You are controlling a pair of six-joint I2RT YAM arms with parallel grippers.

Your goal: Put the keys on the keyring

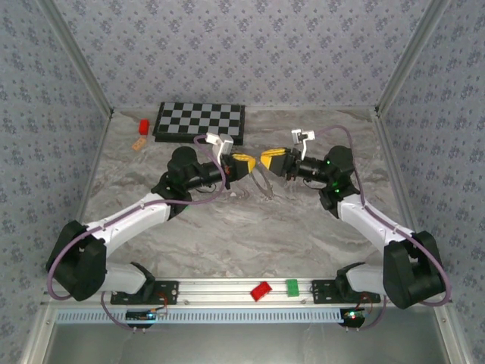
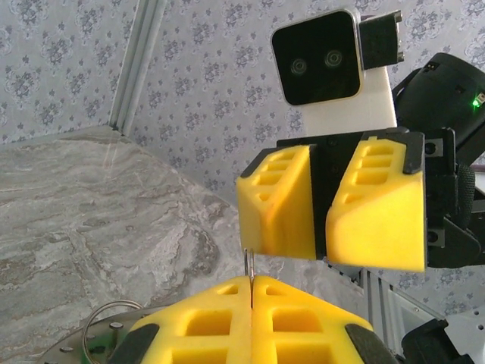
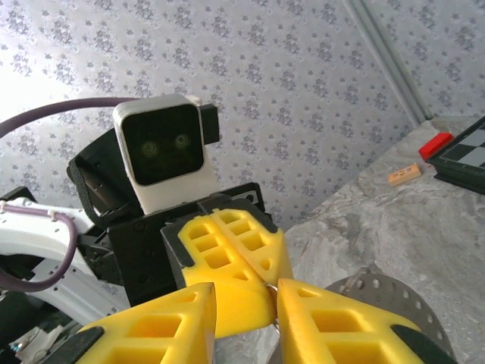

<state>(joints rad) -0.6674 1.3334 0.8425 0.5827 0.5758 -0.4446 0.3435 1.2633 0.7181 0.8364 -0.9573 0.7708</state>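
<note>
I see left pincer (image 2: 250,284) clenched on a silvery sliver (image 2: 248,264) poking up between its yellow pads; can't tell if it's a key blade or wire. Right pincer (image 2: 322,258) faces it tip to tip above the counter (image 1: 250,227), jaws parted, released, gap bare. Grey perforated keyring (image 3: 383,299) sits low under both pincers, toward the near side, with a thin wire loop (image 2: 98,318) beside it. Chessboard (image 1: 199,121) is at the far edge. Far red block (image 1: 143,125) and tan block (image 3: 404,174) are left of it; tan block's marks too small to read. Rail red block (image 1: 261,290) and green block (image 1: 292,287) sit on the near rail.
</note>
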